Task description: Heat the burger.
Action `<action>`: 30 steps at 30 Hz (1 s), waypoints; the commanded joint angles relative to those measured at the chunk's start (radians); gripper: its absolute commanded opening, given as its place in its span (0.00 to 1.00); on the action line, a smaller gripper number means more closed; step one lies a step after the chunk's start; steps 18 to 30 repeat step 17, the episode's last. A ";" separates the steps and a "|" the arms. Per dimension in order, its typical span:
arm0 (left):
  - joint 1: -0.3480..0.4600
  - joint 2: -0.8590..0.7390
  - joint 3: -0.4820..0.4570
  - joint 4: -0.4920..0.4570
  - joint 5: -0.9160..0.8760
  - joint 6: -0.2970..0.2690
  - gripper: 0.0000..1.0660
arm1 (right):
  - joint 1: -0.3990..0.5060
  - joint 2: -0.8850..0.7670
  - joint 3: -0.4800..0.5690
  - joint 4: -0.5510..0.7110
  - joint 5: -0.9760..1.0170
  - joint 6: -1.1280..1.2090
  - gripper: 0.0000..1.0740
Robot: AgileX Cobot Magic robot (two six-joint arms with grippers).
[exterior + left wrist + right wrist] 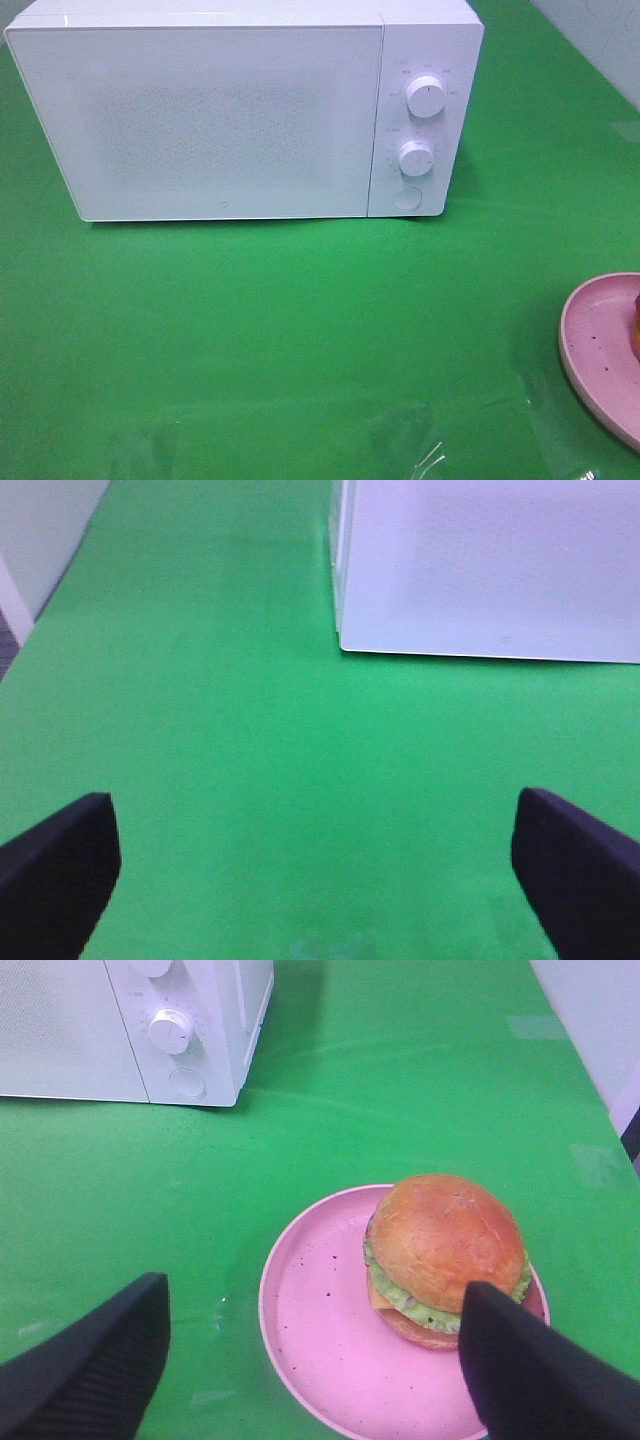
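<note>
The burger [445, 1255] sits on the pink plate [320, 1340], well to the right of the microwave [200, 110], whose door is closed. It lies just ahead of the right end effector [310, 1360], toward its right finger; being round, it has no long axis. The right arm is nearer. The right end effector stands part open and the left wide open, both empty. The dial markings are too small to read.

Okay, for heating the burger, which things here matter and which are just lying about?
Needed:
burger
microwave, door closed
pink plate, under the burger

Just there:
green table cover
</note>
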 commanded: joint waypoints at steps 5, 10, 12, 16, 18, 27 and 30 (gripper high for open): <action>0.092 -0.026 0.002 0.001 -0.005 -0.004 0.94 | -0.005 -0.023 0.002 -0.002 -0.015 -0.003 0.69; 0.092 -0.026 0.002 0.001 -0.005 -0.004 0.94 | -0.005 -0.023 0.002 -0.002 -0.015 -0.003 0.69; 0.092 -0.026 0.002 0.001 -0.005 -0.004 0.94 | -0.005 -0.023 0.002 -0.002 -0.015 -0.003 0.69; 0.092 -0.026 0.002 0.001 -0.005 -0.004 0.94 | -0.005 -0.023 0.002 -0.002 -0.015 -0.003 0.69; 0.092 -0.026 0.002 0.001 -0.005 -0.004 0.94 | -0.005 -0.023 0.002 -0.002 -0.015 -0.003 0.69; 0.092 -0.026 0.002 0.001 -0.005 -0.004 0.94 | -0.005 -0.023 0.002 -0.002 -0.015 -0.003 0.69; 0.092 -0.026 0.002 0.001 -0.005 -0.004 0.94 | -0.005 -0.023 0.002 -0.002 -0.015 -0.003 0.69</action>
